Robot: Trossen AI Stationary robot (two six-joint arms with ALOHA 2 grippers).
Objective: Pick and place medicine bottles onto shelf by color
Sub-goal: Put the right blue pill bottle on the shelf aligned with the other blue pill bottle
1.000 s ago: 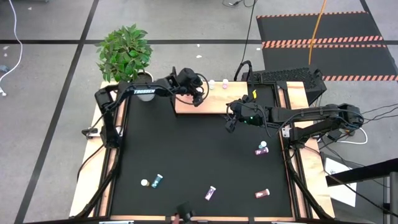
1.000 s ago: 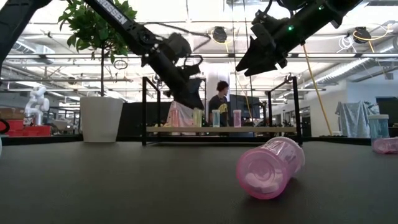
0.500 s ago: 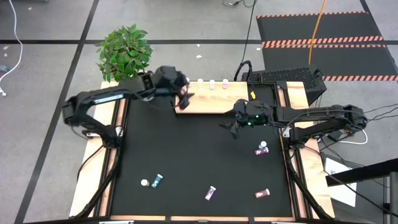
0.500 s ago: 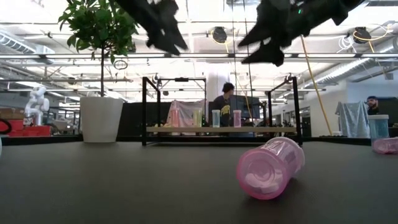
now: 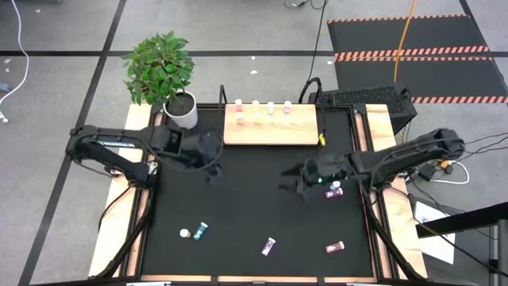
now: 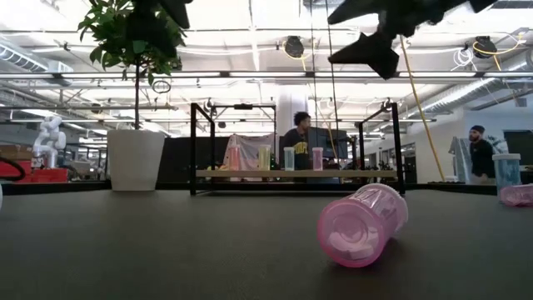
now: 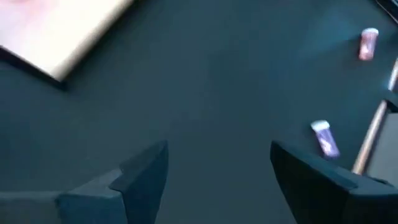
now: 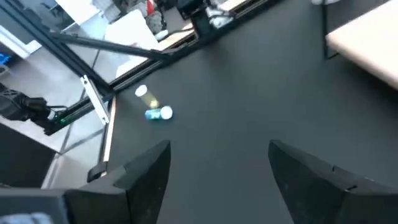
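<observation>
On the black mat's near left, a teal bottle [image 5: 202, 230] lies toppled, long axis slanted; light, stiff, rollable, best pinched across its body. The left gripper [image 5: 213, 163] hangs above, fingers apart, empty. Four bottles stand on the shelf [image 5: 270, 132]. The right gripper [image 5: 298, 181], spread, nears a purple bottle [image 5: 334, 190].

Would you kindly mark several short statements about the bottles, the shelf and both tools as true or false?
1. Four bottles stand on the shelf. True.
2. The left tool holds a bottle. False: it is open and empty above the mat.
3. The plant pot stands on the shelf. False: it stands beside it.
4. A pink bottle lies on its side. True.
5. The right tool is open. True.
</observation>
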